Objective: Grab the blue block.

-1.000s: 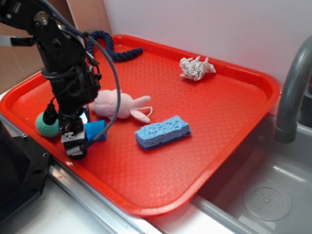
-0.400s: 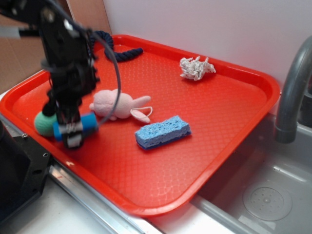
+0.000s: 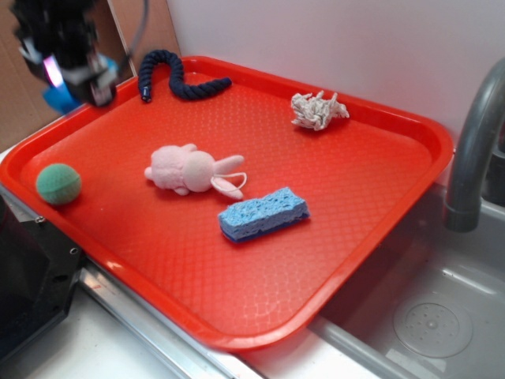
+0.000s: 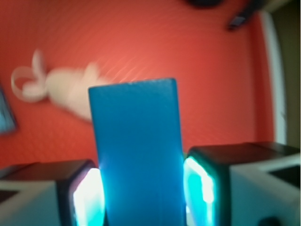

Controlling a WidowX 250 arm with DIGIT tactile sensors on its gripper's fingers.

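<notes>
The block [image 4: 136, 155], a smooth, flat-faced rectangular slab of saturated blue, is clamped between the two fingers of the gripper [image 4: 141, 193]. In the wrist view, dark finger pads [image 4: 207, 183] are pressed against both long sides of the block, and a cyan glow is cast on their inner faces. In the exterior view the gripper [image 3: 72, 77] is seen raised above the far left corner of the tray [image 3: 410, 170], blurred, with a small patch of the block [image 3: 57, 98] showing at its lower edge. The block is thus held in the air, well apart from the tray surface.

The tray is a red plastic rectangle with rounded corners, a raised rim and a fine diamond-patterned texture. On it several things are laid out. A round, fuzzy green ball [image 3: 57, 183] is set near the left rim. A soft pink plush rabbit [image 3: 192, 170] is laid on its side near the middle, its long ears pointed toward the right; it is seen blurred in the wrist view [image 4: 66, 92]. Just beside it, a paler blue porous sponge [image 3: 263, 213] of oblong shape is placed. A dark navy twisted rope [image 3: 177, 79] is curved along the far rim, and a knotted tuft of off-white cord [image 3: 317, 110] is set toward the far right. A grey curved faucet [image 3: 473, 150] and a steel sink [image 3: 430, 316] are seen to the right of the tray.
</notes>
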